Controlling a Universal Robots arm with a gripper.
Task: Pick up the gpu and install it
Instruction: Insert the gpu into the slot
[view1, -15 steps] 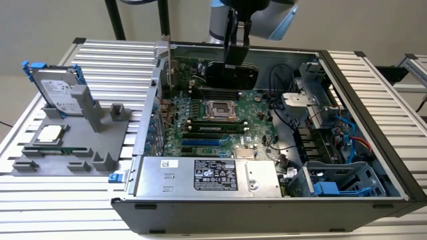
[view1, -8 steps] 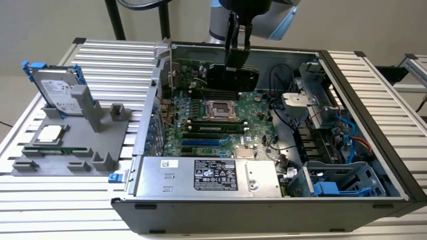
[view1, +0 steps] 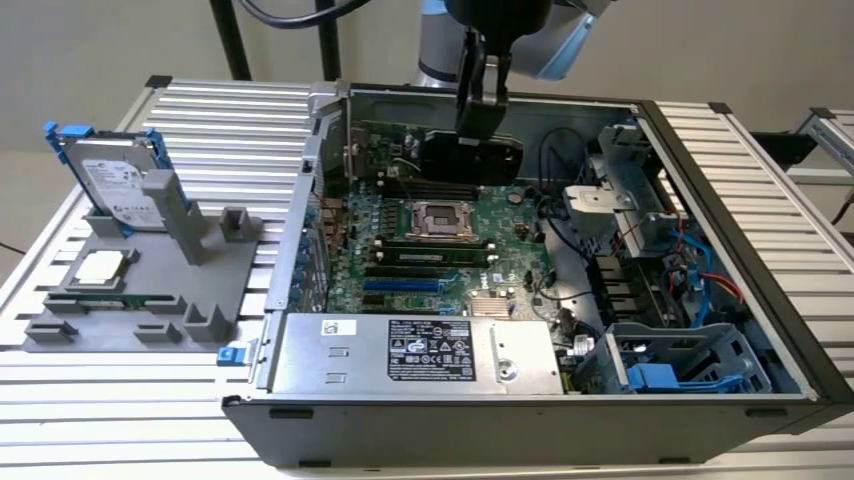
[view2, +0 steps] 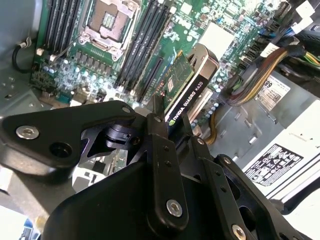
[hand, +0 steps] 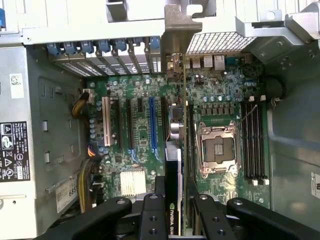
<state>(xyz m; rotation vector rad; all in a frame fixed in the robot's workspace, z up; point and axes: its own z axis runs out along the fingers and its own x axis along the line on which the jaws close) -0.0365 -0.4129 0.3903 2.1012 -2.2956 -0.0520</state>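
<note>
My gripper (view1: 481, 118) is shut on the gpu (view1: 470, 160), a green card with a black cooler, inside the open computer case (view1: 727, 200). The card hangs over the back part of the motherboard (view1: 454, 255), close to the processor socket (view1: 434, 218). In the second wrist view the gpu (view2: 186, 87) sticks out from between the fingers (view2: 159, 117), tilted over the board (view2: 100, 55). In the first wrist view the gpu (hand: 173, 165) shows edge-on between the expansion slots (hand: 152, 125) and the socket (hand: 217, 150), its silver bracket (hand: 176, 35) towards the rear wall. I cannot tell whether it touches the board.
A silver hard drive with blue rails (view1: 114, 180) stands on a grey fixture (view1: 147, 290) on the exterior view's left. Inside the case are the power supply (view1: 414, 350), a drive cage (view1: 667, 360) and loose cables (view1: 674, 270). Yellow and black cables (hand: 85, 180) lie beside the slots.
</note>
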